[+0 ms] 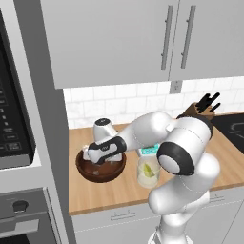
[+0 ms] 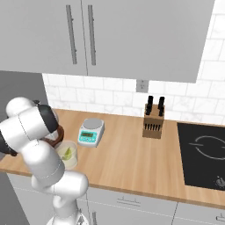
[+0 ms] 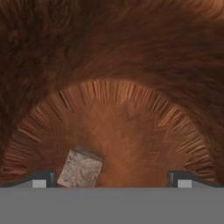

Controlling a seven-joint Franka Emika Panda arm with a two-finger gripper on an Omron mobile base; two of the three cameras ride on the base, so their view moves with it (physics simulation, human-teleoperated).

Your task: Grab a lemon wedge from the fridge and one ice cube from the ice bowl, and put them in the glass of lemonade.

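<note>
- Jaws [image 3: 112, 178] spread wide and holding nothing, I hang inside the ice bowl [image 1: 101, 169], my two dark tips low over its brown wooden floor.
- Wall cupboards [image 2: 110, 35] of pale grey, with long bar handles, span the white tiled wall above the desk [image 2: 132, 162].
- An oven stack [image 1: 19, 143] stands at the desk's left end, and a black hob [image 2: 204, 151] is set into the wood at its far right.
- My white arm [image 1: 176, 157] bends over the desk from the front, with the hand lowered into the bowl.
- The ice bowl sits on the desk near its left end, just beside the glass of lemonade [image 1: 148, 172].
- A knife block [image 2: 154, 123] stands by the tiles, well apart from the bowl.
- A small teal-faced kitchen scale [image 2: 91, 132] rests behind the glass.
- The glass of lemonade holds pale yellow liquid, with the lemon wedge [image 1: 149, 169] already inside it.
- The ice cube [image 3: 80, 169] lies on the bowl's floor between my tips, nearer the left-hand one in the hand view, and ungripped.
</note>
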